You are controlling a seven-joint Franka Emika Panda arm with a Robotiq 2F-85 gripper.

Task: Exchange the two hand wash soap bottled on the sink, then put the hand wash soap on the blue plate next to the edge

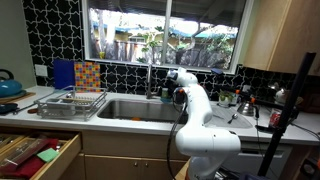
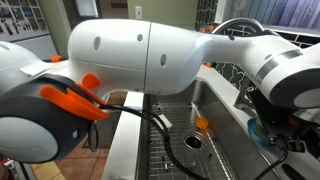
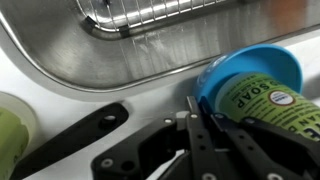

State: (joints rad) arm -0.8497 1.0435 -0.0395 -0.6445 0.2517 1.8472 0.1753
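**Exterior view.** The arm reaches across the counter [image 1: 130,120] to the back of the sink [image 1: 130,108]. The end effector [image 1: 181,97] hangs low, just beside the tap [image 1: 152,78]. The dish rack [image 1: 72,100] stands well apart from it, beyond the basin. The jaw setting is not legible at this range.

**Exterior view, close.** The arm's own casing fills most of the frame and hides part of the end effector. Below it, the sink floor shows a wire grid [image 2: 175,125] and a small orange item [image 2: 203,124].

**Wrist view.** The soap bottle [image 3: 262,105], green-labelled, sits on the blue plate [image 3: 262,58], right against one finger [image 3: 192,115] of the end effector. Both fingers show in front of the bottle, nearly shut, so it is not pinched. The plate lies on the counter just beside the sink rim, which runs ahead of the end effector. On its other side there is a pale green object [image 3: 14,125], possibly the second bottle, but it is too cropped to confirm.

**Assessment.** The bottle is already on the plate, and the nearly shut fingers are at the plate's rim.
- Keep the bottle upright and its base central in the dish.
- Withdraw straight up — a sideways drag could tip the bottle toward the basin, which is close by.
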